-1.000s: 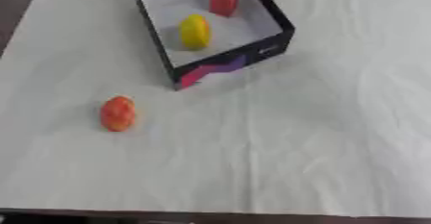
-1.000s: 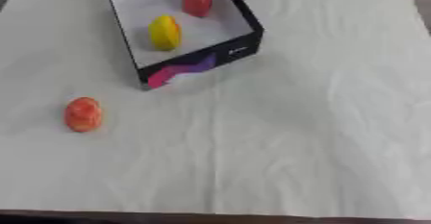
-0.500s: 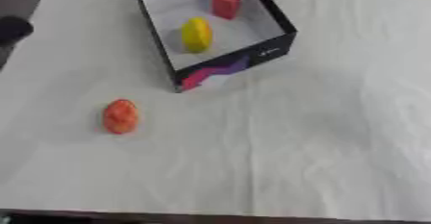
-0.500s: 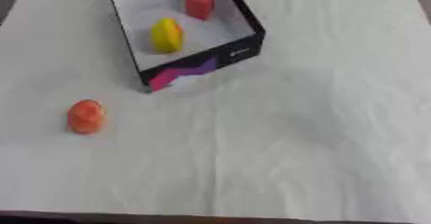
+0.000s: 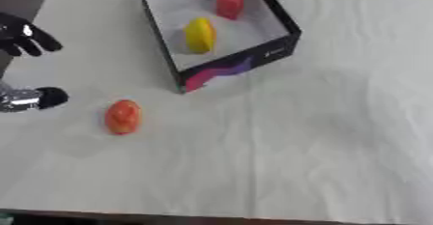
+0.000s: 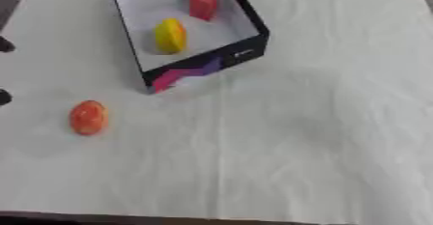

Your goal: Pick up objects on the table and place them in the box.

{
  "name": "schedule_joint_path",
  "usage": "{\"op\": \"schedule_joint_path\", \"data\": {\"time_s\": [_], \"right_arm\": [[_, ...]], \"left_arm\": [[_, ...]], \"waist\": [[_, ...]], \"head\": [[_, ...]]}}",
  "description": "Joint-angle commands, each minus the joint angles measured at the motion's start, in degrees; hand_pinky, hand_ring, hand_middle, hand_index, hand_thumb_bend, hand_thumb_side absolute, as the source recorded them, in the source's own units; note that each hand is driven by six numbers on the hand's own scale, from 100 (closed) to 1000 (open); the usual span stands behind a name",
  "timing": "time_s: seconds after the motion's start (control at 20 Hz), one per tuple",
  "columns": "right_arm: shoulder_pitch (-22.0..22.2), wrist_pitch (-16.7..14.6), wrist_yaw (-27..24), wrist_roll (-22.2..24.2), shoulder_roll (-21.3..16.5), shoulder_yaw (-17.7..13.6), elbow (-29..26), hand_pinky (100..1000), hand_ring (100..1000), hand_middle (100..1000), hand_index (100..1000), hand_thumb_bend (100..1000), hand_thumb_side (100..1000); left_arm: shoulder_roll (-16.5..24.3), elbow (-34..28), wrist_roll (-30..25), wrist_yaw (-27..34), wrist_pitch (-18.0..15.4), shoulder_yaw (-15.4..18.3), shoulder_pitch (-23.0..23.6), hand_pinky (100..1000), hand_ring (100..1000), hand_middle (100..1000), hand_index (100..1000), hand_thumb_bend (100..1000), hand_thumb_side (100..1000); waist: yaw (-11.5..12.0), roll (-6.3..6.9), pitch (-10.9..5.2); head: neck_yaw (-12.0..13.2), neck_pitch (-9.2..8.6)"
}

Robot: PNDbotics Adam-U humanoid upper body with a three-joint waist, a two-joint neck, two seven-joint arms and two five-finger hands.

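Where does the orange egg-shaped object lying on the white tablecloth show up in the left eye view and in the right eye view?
Left eye view: the orange egg-shaped object lies in the left part, just below mid-height, on the cloth.
Right eye view: it sits nearer the left edge, at about the same height.
Shared landmark: in both views it lies below and left of the black open box's near corner with the pink and purple mark.

Brightly and evenly lit tabletop, soft overall focus.

Diffuse light falls from above on the white tablecloth point(image 5: 321, 122), leaving only faint shadows: a pale patch near the orange object point(image 5: 123, 116) and a thin dark edge by the box point(image 5: 283, 45). No glare. Everything looks slightly blurred, most of all the left hand point(image 5: 21, 33) at the left edge.
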Motion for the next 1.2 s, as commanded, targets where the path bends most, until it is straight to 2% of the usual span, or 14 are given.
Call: {"op": "schedule_joint_path", "data": {"time_s": [0.05, 0.25, 0.6, 1.2], "right_arm": [[-0.34, 0.33, -0.75, 0.13, -1.15, -0.53, -0.97, 942, 834, 782, 888, 100, 355], [-0.56, 1.14, -1.28, 0.09, -1.11, -0.69, -0.97, 941, 831, 779, 885, 100, 373], [-0.96, 1.98, -2.04, -0.06, -1.33, -0.99, -0.97, 941, 829, 778, 883, 100, 385], [-1.07, 3.16, -2.48, 0.22, -1.18, -1.07, -0.97, 942, 828, 777, 883, 100, 400]], "left_arm": [[0.6, 0.6, -0.49, -2.36, 0.39, -1.06, -0.15, 833, 821, 802, 865, 551, 579], [-1.12, 1.7, 0.19, -5.8, 0.92, -2.89, -0.08, 831, 822, 802, 867, 579, 553], [-3.95, 3.56, 0.11, -11.05, -0.15, -5.03, -0.79, 828, 823, 803, 866, 611, 491], [-8.3, 2.54, 7.18, -15.0, -1.39, -5.21, -3.25, 778, 763, 746, 820, 563, 382]], "waist": [[-0.09, 0.77, -0.02], [-0.03, 0.81, -0.02], [0.0, 1.05, -0.08], [0.29, 1.47, -0.46]], "head": [[0.42, -0.67], [0.76, -0.58], [1.35, -0.33], [2.18, -0.06]]}}
